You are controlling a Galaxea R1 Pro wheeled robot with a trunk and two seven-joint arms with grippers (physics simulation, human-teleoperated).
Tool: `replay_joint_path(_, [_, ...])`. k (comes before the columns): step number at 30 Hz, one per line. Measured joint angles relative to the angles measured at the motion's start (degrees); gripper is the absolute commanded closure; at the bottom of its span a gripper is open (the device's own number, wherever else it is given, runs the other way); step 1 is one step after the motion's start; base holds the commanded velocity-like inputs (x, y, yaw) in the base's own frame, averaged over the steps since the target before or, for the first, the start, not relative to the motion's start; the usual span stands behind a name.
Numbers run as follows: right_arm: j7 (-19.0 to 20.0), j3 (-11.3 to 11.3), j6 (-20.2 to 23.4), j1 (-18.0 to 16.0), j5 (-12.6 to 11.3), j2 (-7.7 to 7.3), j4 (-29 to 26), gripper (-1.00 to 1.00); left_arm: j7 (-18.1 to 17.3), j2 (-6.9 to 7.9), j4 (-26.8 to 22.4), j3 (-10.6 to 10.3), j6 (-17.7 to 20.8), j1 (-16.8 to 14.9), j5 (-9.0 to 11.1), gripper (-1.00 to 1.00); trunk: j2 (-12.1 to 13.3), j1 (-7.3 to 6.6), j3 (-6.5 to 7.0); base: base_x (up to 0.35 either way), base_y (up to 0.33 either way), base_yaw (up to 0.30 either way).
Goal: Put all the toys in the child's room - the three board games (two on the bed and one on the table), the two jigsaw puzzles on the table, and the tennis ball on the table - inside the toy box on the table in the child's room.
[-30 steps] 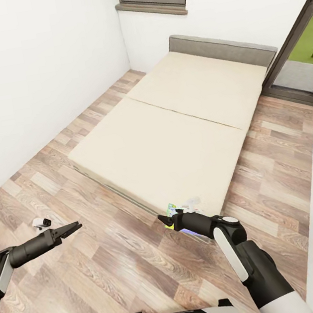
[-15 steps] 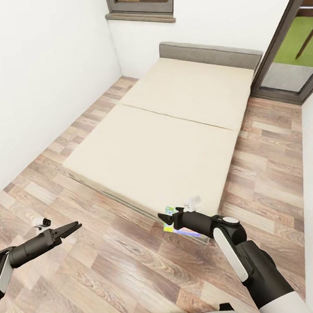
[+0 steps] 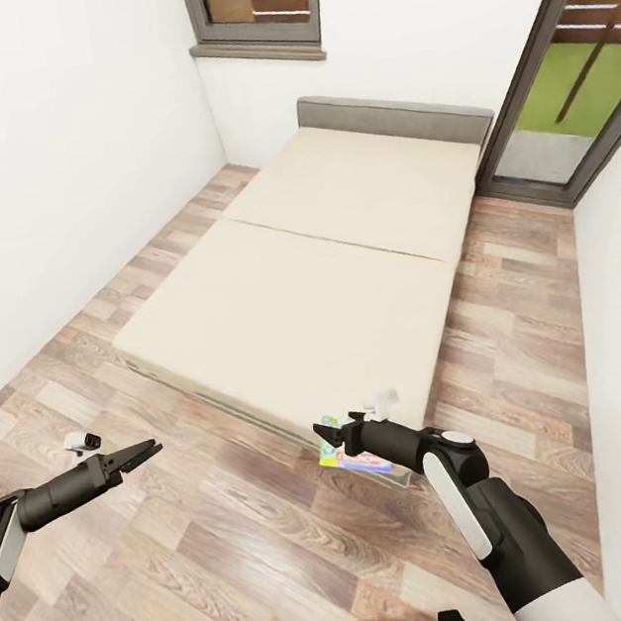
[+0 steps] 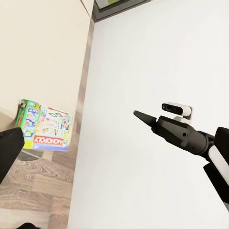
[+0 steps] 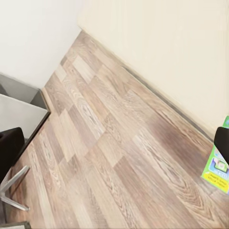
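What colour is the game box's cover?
Green and white, red Monopoly band; the board game shows best in the left wrist view.

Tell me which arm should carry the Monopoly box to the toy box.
Right. Its pincer is open and empty, close to the Monopoly box on the bed; the left pincer hangs off to the side.

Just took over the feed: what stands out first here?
The wide beige bed takes up the middle of the wood floor, headboard toward the window wall. A colourful Monopoly box lies by the right hand on the bed's near corner.
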Motion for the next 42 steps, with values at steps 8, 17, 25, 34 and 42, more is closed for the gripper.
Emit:
replay_joint_path(8, [0.0,0.1,0.0,0.0,0.0,0.00,0.0,-1.00,0.0,0.07,0.0,0.0,0.0,0.0,0.0,-1.00,0.0,0.00,0.69,0.000,0.034,-0.125])
replay_joint_path(17, [0.0,0.1,0.0,0.0,0.1,0.00,0.0,-1.00,0.0,0.09,0.0,0.0,0.0,0.0,0.0,-1.00,0.0,0.00,1.46,0.000,0.139,-0.125])
replay_joint_path(25, [0.0,0.1,-0.1,0.0,0.1,0.00,0.0,-1.00,0.0,0.09,0.0,0.0,0.0,0.0,0.0,-1.00,0.0,0.00,2.15,0.000,0.042,-0.125])
replay_joint_path(34, [0.0,0.1,-0.1,0.0,0.1,0.02,0.0,-1.00,-0.1,0.09,0.0,0.0,-0.1,0.0,0.0,-1.00,0.0,0.00,2.93,0.000,0.069,-0.125])
replay_joint_path(42, [0.0,0.2,-0.1,0.0,0.1,0.01,0.0,-1.00,-0.1,0.10,0.0,0.0,-0.1,0.0,0.0,-1.00,0.0,0.00,3.62,0.000,0.007,-0.125])
